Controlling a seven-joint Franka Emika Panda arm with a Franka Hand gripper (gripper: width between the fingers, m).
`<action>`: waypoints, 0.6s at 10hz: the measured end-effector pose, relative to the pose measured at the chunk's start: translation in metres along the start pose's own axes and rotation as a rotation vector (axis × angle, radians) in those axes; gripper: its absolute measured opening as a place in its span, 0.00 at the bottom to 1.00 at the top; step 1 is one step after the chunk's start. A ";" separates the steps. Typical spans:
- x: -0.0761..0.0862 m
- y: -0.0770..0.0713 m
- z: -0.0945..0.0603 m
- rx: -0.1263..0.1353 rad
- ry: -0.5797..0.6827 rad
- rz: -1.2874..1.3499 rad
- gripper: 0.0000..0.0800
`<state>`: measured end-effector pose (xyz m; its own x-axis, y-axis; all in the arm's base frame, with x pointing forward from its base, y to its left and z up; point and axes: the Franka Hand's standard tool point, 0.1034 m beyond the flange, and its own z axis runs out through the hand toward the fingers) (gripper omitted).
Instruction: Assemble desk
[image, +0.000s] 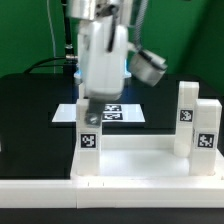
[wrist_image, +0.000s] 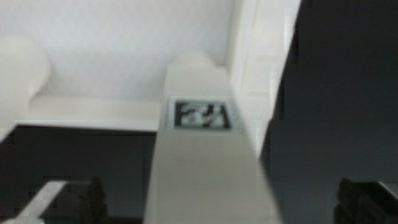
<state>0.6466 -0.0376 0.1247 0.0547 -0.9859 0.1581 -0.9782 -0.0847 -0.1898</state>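
Observation:
The white desk top (image: 135, 160) lies across the front of the table with its rim raised. Four white legs with tags stand upright on it: two at the exterior view's left (image: 88, 140) and two at the right (image: 186, 112) (image: 206, 130). My gripper (image: 86, 103) hangs straight over the top of a left leg. In the wrist view that leg (wrist_image: 210, 150) runs between my two dark fingers (wrist_image: 71, 200), with a gap on each side. The gripper (wrist_image: 217, 205) is open and holds nothing. The desk top's white surface (wrist_image: 125, 40) lies beyond, and part of another leg (wrist_image: 18, 80) shows.
The marker board (image: 108, 113) lies flat on the black table (image: 30, 100) behind the desk top. A green backdrop stands behind. Cables hang near the arm at the back left.

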 end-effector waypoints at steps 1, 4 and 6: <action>0.002 0.001 -0.008 0.117 0.015 0.055 0.81; 0.009 0.008 -0.006 0.201 0.033 0.095 0.81; 0.015 0.010 -0.005 0.208 0.054 -0.005 0.81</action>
<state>0.6371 -0.0528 0.1305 0.0431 -0.9768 0.2096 -0.9152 -0.1227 -0.3838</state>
